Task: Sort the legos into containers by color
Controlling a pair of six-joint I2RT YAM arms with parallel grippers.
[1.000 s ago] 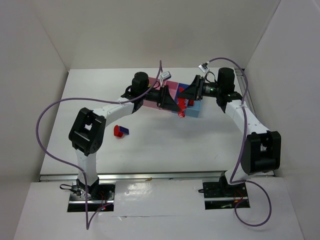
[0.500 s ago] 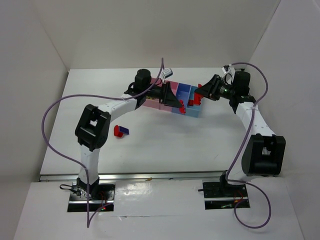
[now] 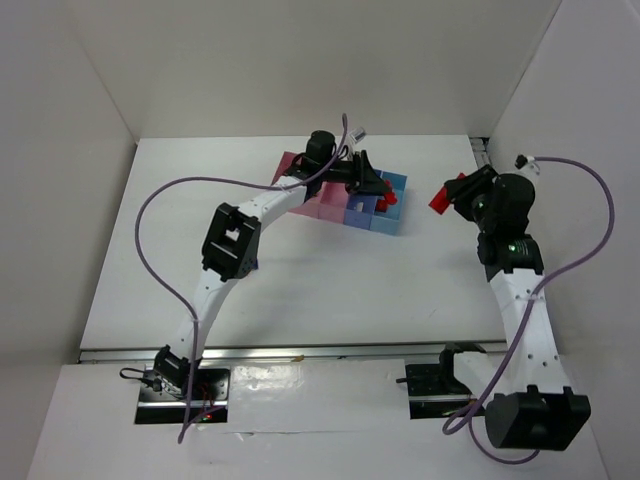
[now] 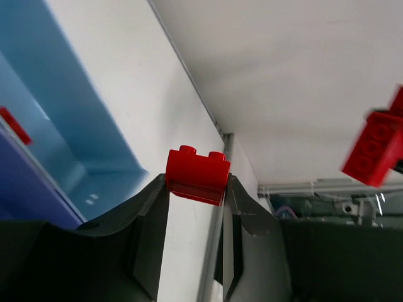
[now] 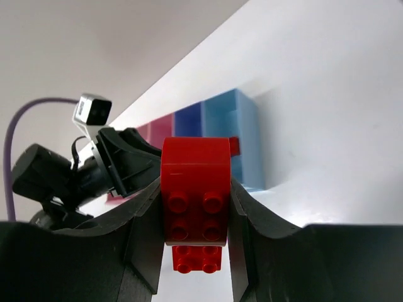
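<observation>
We saw the right tool [image 3: 443, 196] swing clear of the containers [image 3: 325, 208], clenched on a stacked red lego [image 5: 195, 189], while the left tool [image 4: 197, 187] reached over their blue end gripping another red brick [image 4: 197, 174]. Seemingly, misplaced reds were being relocated.

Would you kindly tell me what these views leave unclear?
Top external: the left gripper, holding a red lego, and arm cover part of the containers; contents partly hidden.
Left wrist: a second red piece at the right edge is blurred and cut off.
Right wrist: the right gripper and its red stack hide part of the containers; brick count unclear.
</observation>
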